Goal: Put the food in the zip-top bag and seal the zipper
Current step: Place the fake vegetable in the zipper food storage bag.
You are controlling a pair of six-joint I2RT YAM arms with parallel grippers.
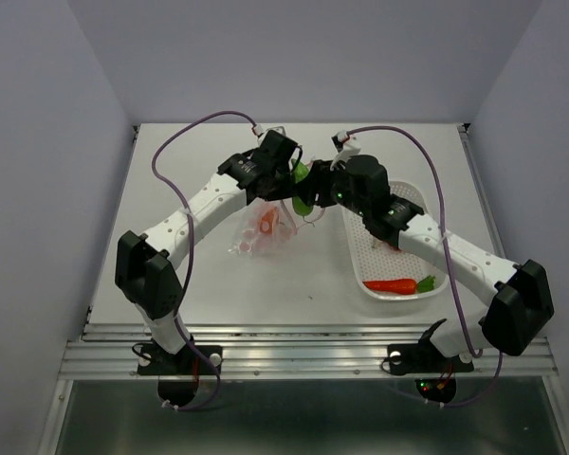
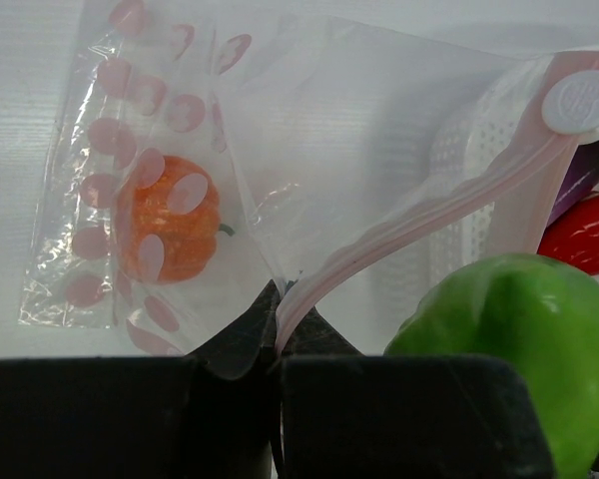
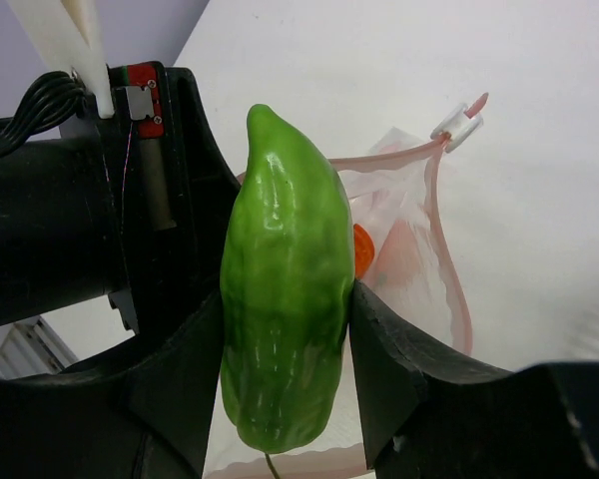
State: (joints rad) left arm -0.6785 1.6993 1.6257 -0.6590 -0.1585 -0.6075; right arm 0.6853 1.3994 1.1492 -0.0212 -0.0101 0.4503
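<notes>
Green pod upright, clamped between the right gripper's fingers, right at the open mouth of the zip-top bag. Left gripper pinched tight on the pink zipper edge, lifting it. Orange pumpkin already inside the bag.

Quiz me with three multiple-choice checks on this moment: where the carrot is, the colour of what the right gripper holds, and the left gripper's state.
1. The carrot lies: A in the white basket; B beside it; C hanging off its rim.
2. The food in the right gripper is: A purple; B green; C orange.
3. The left gripper is: A open wide; B shut on nothing; C shut on the zipper.
Answers: 1 A, the top view shows it on the basket floor; 2 B, a green pod sits between the fingers; 3 C, the pink strip is pinched between its closed jaws.
</notes>
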